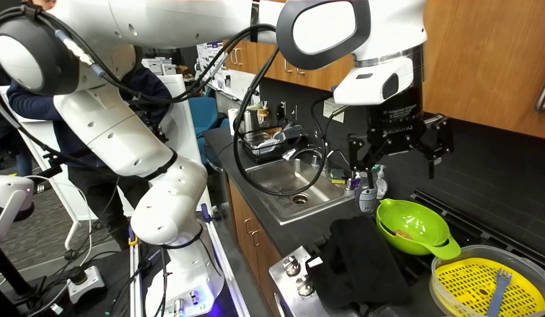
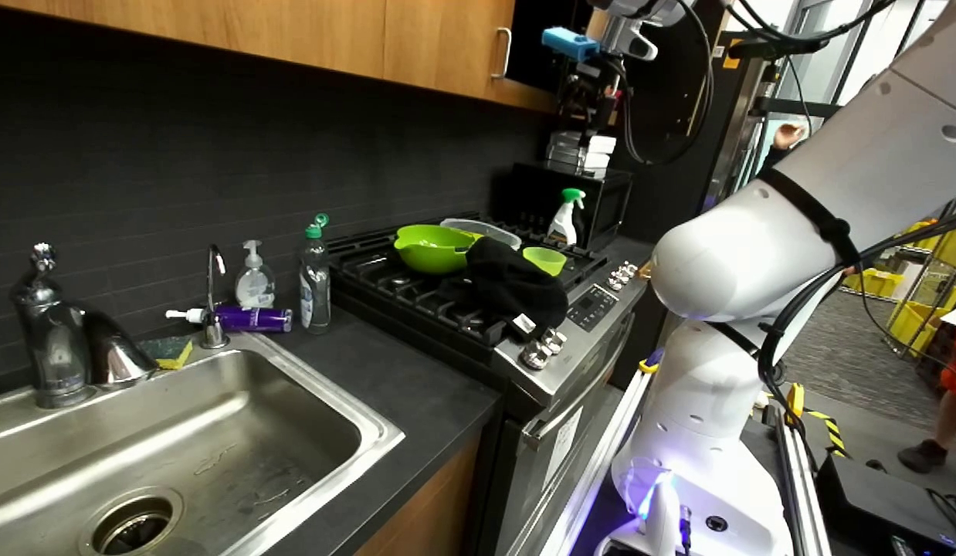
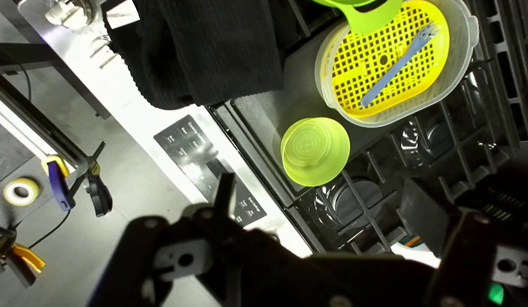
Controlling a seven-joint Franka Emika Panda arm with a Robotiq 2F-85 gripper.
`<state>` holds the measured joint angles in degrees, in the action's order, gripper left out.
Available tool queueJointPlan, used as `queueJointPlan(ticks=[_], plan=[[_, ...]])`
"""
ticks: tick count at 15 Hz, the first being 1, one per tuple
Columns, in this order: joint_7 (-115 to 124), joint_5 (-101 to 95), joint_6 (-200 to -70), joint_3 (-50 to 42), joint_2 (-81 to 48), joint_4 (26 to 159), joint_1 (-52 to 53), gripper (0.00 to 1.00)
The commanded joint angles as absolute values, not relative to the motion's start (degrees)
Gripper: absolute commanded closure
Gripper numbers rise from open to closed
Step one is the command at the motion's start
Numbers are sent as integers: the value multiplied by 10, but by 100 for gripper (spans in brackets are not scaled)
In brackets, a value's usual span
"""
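The gripper (image 1: 400,176) hangs above the stove (image 2: 377,270), fingers spread, grasping nothing. In the wrist view a lime cup (image 3: 315,149) sits on the stove at twelve o'clock from the gap between the fingers. From the cup, a clear container (image 3: 461,70) with a yellow strainer (image 3: 349,73) and blue fork (image 3: 392,72) lies at one o'clock, a black cloth (image 3: 213,51) at ten. In an exterior view a green bowl (image 1: 424,220) stands at ten o'clock from the container; its brownish contents (image 1: 403,234) are too unclear to name.
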<state>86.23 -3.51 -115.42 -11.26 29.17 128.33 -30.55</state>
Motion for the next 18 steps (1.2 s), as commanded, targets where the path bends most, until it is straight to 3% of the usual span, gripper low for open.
queueJointPlan(ticks=[1, 13, 18], plan=[[866, -40, -1153, -121, 292, 1282, -295, 0], [866, -40, -1153, -121, 291, 1281, -295, 0], [910, -84, -1229, -108, 289, 1290, -313, 0]])
